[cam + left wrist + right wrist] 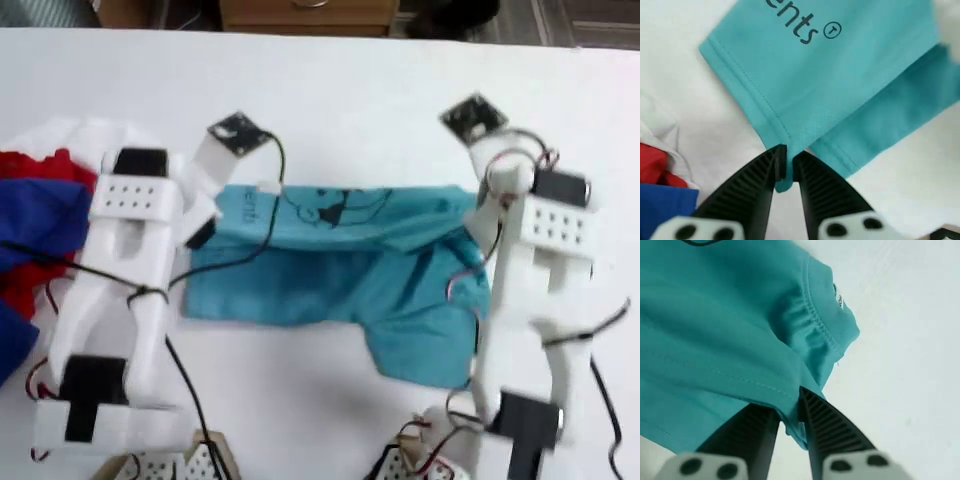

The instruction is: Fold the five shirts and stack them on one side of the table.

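Observation:
A teal shirt (330, 275) lies partly folded across the middle of the white table, its far edge doubled over and showing dark print. My left gripper (203, 228) sits at the shirt's left end. In the left wrist view it (788, 162) is shut on a hemmed corner of the teal shirt (840, 75). My right gripper (482, 215) is at the shirt's right end, and in the right wrist view it (790, 412) is shut on the hem of the teal shirt (715, 330). A heap of red (40, 165), blue (40, 215) and white (70, 135) shirts lies at the left edge.
The white table (350, 100) is bare beyond the shirt up to its far edge, where a wooden cabinet (310, 15) stands. Black cables (185, 375) trail over the near side between the two arm bases. Red (652, 162) and blue (665, 205) cloth lies close to the left gripper.

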`<action>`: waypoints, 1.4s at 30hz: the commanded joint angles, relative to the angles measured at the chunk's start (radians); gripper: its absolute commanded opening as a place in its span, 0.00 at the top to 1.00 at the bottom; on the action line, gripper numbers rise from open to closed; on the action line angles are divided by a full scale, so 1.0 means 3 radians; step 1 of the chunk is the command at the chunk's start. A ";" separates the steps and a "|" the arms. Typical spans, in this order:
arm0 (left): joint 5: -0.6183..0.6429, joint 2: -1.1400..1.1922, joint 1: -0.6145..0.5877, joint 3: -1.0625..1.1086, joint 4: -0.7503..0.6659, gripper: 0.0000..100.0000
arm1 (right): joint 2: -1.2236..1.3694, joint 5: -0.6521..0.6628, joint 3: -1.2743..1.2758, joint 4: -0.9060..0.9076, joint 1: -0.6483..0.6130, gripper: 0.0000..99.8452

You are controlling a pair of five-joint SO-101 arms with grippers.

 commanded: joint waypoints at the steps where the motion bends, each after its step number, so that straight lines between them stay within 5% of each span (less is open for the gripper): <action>1: -0.0026 -0.0266 0.0000 0.0176 -0.0051 0.97 | -0.0540 0.0128 0.0471 -0.0136 0.0146 0.98; 22: -0.0332 -0.0297 -0.0107 0.1194 -0.0256 0.97 | -0.1747 0.0823 0.2041 -0.0115 0.0683 0.98; 42: -0.0481 -0.0281 -0.0261 0.1880 -0.1243 0.95 | -0.1921 0.0885 0.2849 -0.0688 0.0667 0.98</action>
